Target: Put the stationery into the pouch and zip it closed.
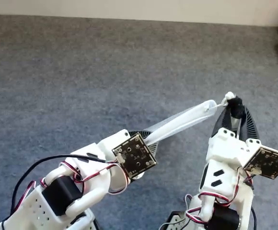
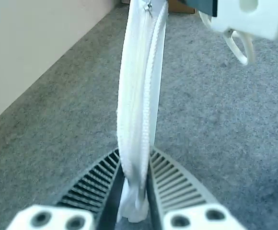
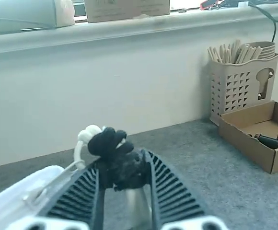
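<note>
L gripper (image 2: 134, 160) is clamping one end of the white pouch (image 1: 182, 122). R gripper (image 3: 122, 165) is clamping the black zip pull (image 3: 111, 143) at the other end. Pouch is hanging stretched betw. both arms, above the grey carpet (image 1: 81, 72), w/ zipper slider (image 2: 148, 5) sitting near R end.

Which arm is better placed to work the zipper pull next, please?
Right. The right gripper is shut on the black zipper pull at one end of the pouch, while the left gripper clamps the opposite end, so it likely serves as anchor.
</note>
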Robot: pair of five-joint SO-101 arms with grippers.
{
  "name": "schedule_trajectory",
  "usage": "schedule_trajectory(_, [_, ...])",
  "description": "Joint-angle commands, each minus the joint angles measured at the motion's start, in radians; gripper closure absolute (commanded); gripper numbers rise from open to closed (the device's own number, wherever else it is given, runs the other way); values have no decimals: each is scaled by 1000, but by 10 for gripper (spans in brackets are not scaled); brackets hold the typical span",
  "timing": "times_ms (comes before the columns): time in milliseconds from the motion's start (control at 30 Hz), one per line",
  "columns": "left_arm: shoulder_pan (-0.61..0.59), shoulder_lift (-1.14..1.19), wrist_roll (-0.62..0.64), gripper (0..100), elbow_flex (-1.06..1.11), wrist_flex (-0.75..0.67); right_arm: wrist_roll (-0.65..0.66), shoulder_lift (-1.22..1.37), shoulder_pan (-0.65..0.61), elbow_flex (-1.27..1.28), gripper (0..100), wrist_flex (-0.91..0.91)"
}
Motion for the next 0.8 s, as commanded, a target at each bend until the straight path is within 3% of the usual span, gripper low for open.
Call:
schedule_trajectory(0, [-31,-15,17,995,-16,18,12,19,139,18,994,-47])
schedule_trajectory(467, [-33,-15,32,995,-1,15,51,18,168,36,986,-15])
schedule_trajectory(600, [-77,-15,46,995,-2,12,46,7,142,27,878,125])
schedule_trajectory(700, [-133,-15,58,995,-5,11,46,7,44,-1,773,213])
schedule_trajectory(767, [-170,-15,94,995,-7,0,46,7,-33,-15,755,277])
